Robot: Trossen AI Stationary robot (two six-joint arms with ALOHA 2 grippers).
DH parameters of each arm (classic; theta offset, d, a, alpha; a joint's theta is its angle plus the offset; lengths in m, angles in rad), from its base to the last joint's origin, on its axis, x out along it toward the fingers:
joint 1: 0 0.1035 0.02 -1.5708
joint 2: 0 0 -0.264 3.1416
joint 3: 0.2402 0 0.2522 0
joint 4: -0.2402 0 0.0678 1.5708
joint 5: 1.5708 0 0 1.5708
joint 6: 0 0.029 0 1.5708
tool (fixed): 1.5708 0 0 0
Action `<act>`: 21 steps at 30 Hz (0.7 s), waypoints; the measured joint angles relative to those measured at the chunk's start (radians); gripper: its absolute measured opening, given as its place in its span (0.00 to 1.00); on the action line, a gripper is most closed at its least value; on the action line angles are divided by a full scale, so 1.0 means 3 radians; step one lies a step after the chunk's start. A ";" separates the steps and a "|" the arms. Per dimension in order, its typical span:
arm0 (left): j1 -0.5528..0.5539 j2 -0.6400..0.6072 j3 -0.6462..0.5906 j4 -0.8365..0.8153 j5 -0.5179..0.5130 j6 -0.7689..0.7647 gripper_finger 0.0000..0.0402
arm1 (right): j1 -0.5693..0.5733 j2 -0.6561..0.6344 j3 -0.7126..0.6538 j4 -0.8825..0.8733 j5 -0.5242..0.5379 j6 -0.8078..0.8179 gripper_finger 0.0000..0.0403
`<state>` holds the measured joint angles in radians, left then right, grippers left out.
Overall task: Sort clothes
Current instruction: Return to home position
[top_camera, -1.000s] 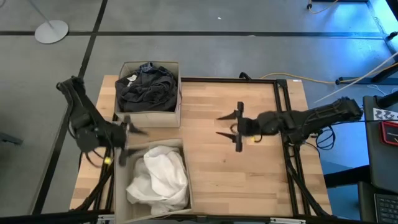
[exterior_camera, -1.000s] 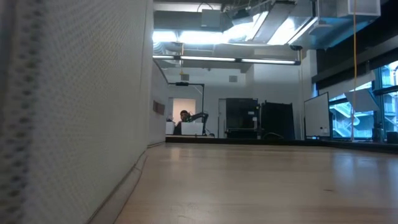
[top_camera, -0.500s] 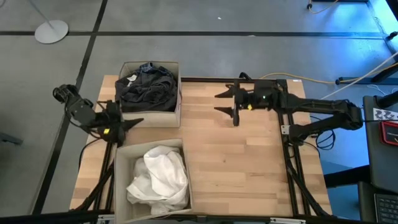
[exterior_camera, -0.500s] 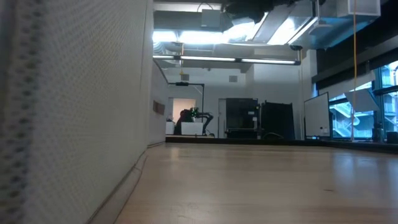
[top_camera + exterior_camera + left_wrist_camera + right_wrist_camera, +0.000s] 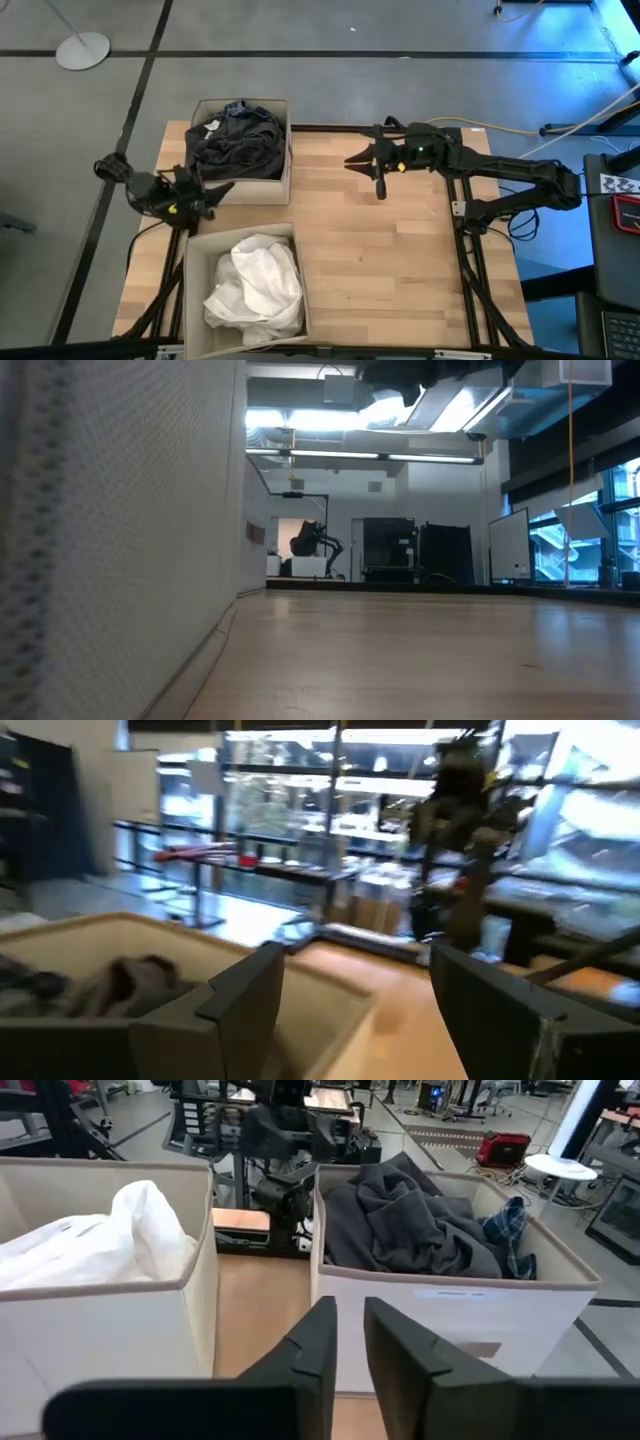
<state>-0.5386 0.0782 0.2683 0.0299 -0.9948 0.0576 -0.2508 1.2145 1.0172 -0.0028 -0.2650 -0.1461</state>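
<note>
Dark grey clothes [image 5: 237, 140] fill the far beige box [image 5: 285, 185]; a blue-and-white plaid piece [image 5: 510, 1225] lies among them [image 5: 400, 1220]. White clothes [image 5: 258, 285] [image 5: 120, 1230] lie heaped in the near beige box [image 5: 195, 250]. My left gripper [image 5: 215, 195] [image 5: 355, 990] hangs open at the table's left edge, between the two boxes, with nothing in it. My right gripper [image 5: 352, 163] [image 5: 347, 1315] hovers above the table's far middle, pointing at the boxes. It is shut to a narrow slit and holds nothing.
Bare wooden tabletop [image 5: 380, 260] stretches to the right of the boxes. A black frame rail [image 5: 455, 200] runs along the table's right side. In the low view a box wall [image 5: 120, 540] fills the left, and my right arm [image 5: 400, 370] shows at the top.
My right gripper has moved from the table's middle toward the far edge, and its fingers have shut. My left gripper has drawn back toward the far edge, from beside the near box to the gap between the boxes, staying open.
</note>
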 joint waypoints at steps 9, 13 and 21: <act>0.0554 -0.0221 -0.0059 -0.0288 0.0276 0.0008 0.60 | -0.0118 0.0092 -0.0073 0.0096 -0.0408 -0.0038 0.08; 0.0724 -0.0245 -0.0093 -0.0562 0.0785 -0.0260 0.60 | -0.0205 0.0054 -0.0353 0.0376 -0.0506 0.0106 0.05; 0.0908 -0.0247 -0.0362 -0.0358 0.2093 -0.0180 0.58 | -0.0171 0.0039 -0.0846 0.0852 -0.0706 0.0401 0.02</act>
<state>-0.2664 0.0040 0.1598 -0.0777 -0.3671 0.0036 -0.3020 1.2263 0.7634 0.2528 -0.4769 -0.0258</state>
